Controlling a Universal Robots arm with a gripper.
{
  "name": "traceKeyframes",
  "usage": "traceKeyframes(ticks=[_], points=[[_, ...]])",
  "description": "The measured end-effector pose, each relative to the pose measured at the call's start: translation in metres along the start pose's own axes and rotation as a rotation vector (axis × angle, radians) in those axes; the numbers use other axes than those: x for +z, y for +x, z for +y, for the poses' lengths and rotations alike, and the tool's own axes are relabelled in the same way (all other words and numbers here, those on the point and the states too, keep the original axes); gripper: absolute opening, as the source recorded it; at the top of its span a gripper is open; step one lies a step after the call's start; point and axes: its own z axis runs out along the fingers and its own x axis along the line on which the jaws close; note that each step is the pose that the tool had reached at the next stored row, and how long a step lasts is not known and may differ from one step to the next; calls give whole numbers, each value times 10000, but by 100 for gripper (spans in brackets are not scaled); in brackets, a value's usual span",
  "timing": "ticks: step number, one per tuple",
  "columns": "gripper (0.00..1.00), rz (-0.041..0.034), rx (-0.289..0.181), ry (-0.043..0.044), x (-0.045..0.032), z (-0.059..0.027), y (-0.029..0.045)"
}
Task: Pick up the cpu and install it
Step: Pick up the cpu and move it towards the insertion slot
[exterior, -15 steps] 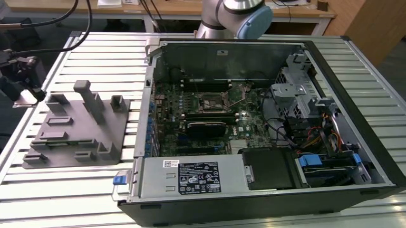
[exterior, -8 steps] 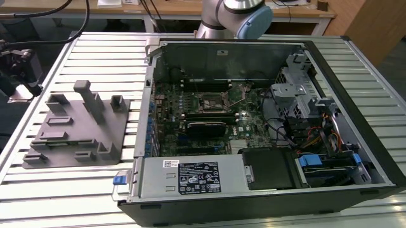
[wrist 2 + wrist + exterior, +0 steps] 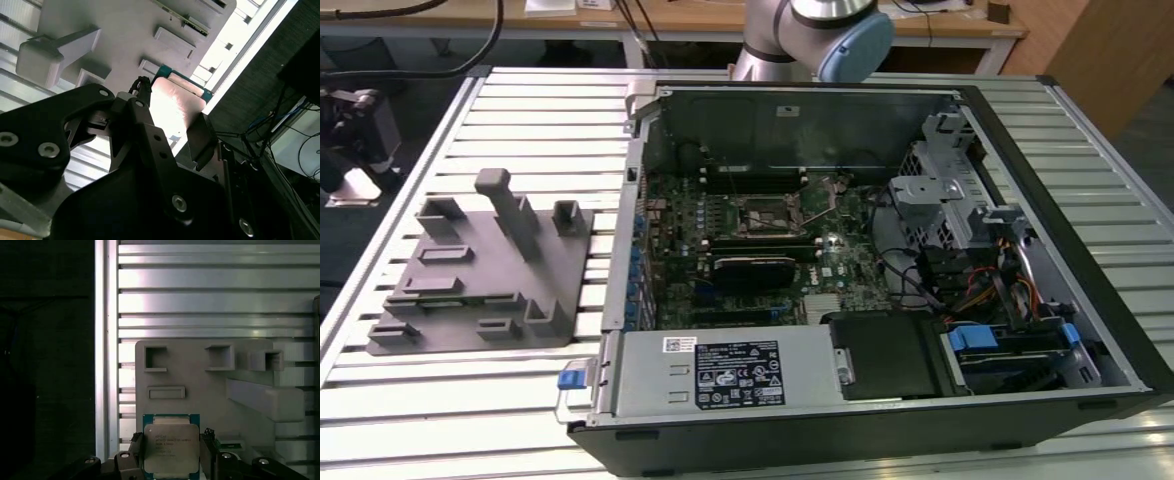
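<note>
Seen in both wrist views: the cpu (image 3: pixel 170 450) (image 3: pixel 175 107), a small flat square with a silvery-grey metal top and a blue-green rim, pinched in the pincer (image 3: pixel 171 444) (image 3: pixel 172 120). One dark finger (image 3: pixel 207 452) pressed on one edge of the cpu, the second finger on the opposite edge, the metal top turned to the first wrist camera. Held over the grey plastic tray (image 3: pixel 200 390) (image 3: pixel 125 20); not lying in any pocket of the tray, to judge from the second wrist view, with the cpu clearly in front of the tray and bright under the light.

Behind the cpu in the first wrist view, several square and oblong pockets in the tray, and a long upright block (image 3: pixel 265 400) to one side. Under the tray, the surface (image 3: pixel 215 290) of pale metal slats, and past its edge a dark area.

In the exterior view, the same tray (image 3: pixel 467 275) flat on the slatted surface (image 3: pixel 520 110), at the exterior view's left of the open computer case (image 3: pixel 787 125), near it but not touching. On the tray, several upright blocks (image 3: pixel 504 200) of different height. Inside the case, the green motherboard (image 3: pixel 761 250) with the black square socket frame (image 3: pixel 767 212) about in its middle, and a thin metal lever (image 3: pixel 822 214) beside the frame. Behind the far wall of the case, part of the grey and light-blue robot arm (image 3: pixel 817 30).
</note>
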Motion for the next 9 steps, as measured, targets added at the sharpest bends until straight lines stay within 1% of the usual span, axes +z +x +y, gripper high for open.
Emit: traceKeyframes(ticks=[9], points=[[53,0,0,0,-142,3,-1]])
